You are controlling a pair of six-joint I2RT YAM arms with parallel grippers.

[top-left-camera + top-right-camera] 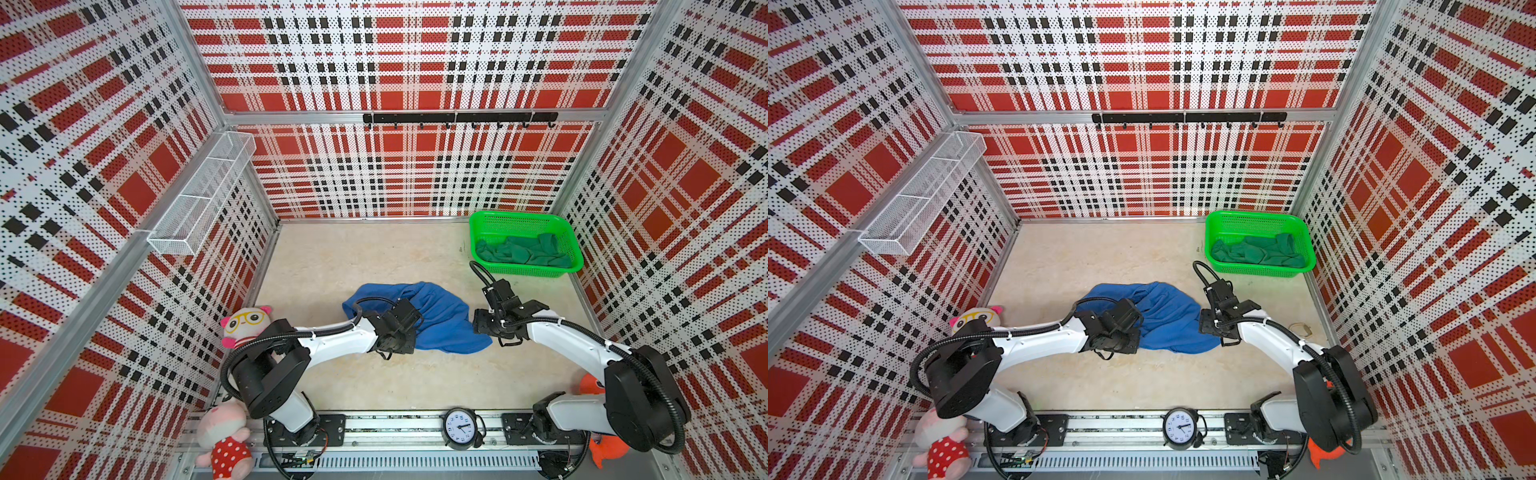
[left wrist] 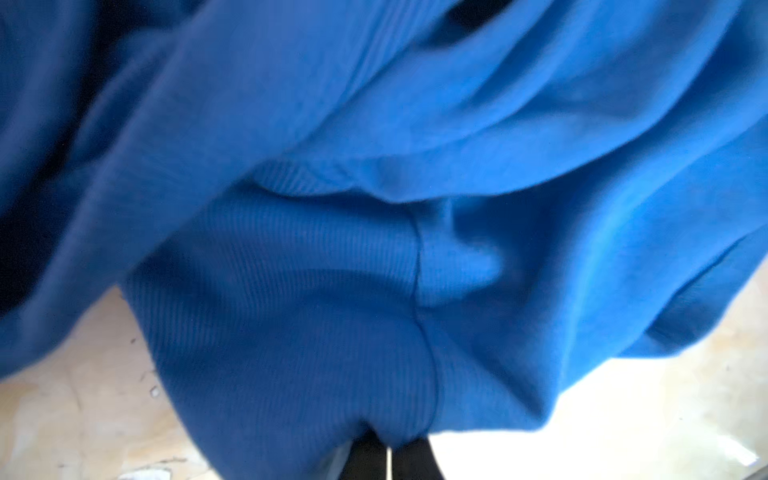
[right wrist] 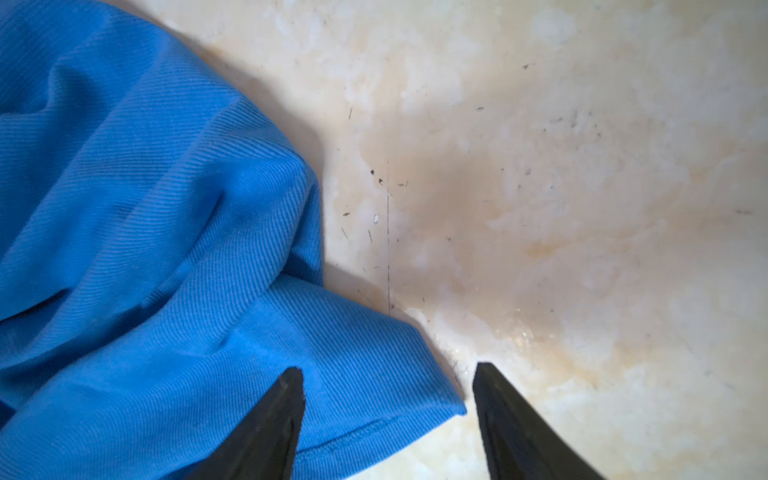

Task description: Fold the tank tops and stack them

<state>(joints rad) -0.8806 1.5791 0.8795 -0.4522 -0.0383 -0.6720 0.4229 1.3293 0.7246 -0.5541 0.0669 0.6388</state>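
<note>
A: Now, where do we locate the garments?
B: Blue tank top [image 1: 444, 320] crumpled on the table [image 1: 332, 257]; dark green tank top [image 1: 523, 251] inside the basket [image 1: 524, 273].
A: Jaws?
B: We see the left gripper [image 2: 389, 451] clamped on the blue tank top, and the right gripper [image 3: 386, 368] open at its hem corner.

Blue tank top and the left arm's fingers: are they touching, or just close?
Touching. The left wrist view shows the blue tank top gathered to a point and pinched between the shut left fingers.

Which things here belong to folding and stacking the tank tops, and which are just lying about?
Job: blue tank top, pinched by left end effector; dark green tank top in green basket; right end effector, open.
Lying about: spectacled plush toy, clock, wire shelf.
</note>
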